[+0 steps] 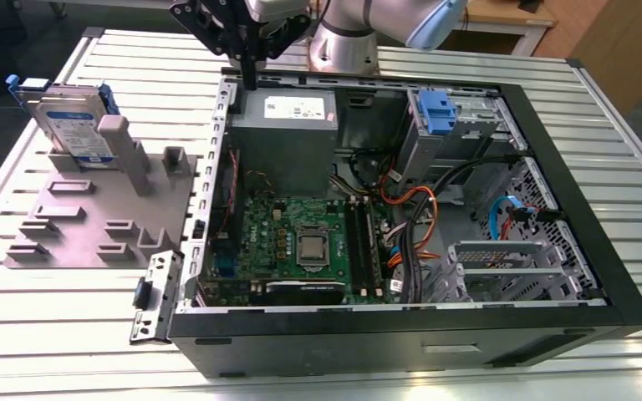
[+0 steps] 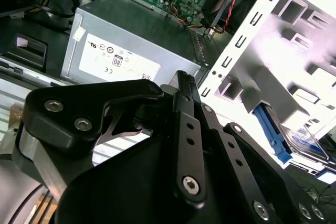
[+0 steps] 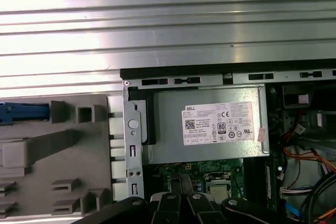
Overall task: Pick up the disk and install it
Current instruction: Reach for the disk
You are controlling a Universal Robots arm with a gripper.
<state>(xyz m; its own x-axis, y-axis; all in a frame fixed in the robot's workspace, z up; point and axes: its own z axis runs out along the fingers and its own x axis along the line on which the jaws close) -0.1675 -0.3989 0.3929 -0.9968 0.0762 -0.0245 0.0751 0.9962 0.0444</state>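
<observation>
The disk (image 1: pixel 71 125), silver with a white-and-blue label and a blue carrier frame, stands on edge in a slot of the grey fixture (image 1: pixel 87 219) at the exterior view's left. Its blue frame edge also appears in the second wrist view (image 2: pixel 272 129) and in the first wrist view (image 3: pixel 23 113). My gripper (image 1: pixel 251 81) hangs over the far left corner of the open computer case (image 1: pixel 410 322), to the right of the disk and apart from it. Its fingers (image 2: pixel 182 80) are shut together with nothing between them, just above the grey power supply box (image 2: pixel 131 43).
Inside the case lie a green motherboard (image 1: pixel 298 242), bundled cables (image 1: pixel 410 213) and a metal drive cage with a blue tab (image 1: pixel 438 113) at the far right. The grey fixture has several raised posts. Everything rests on a ribbed metal table (image 1: pixel 64 334).
</observation>
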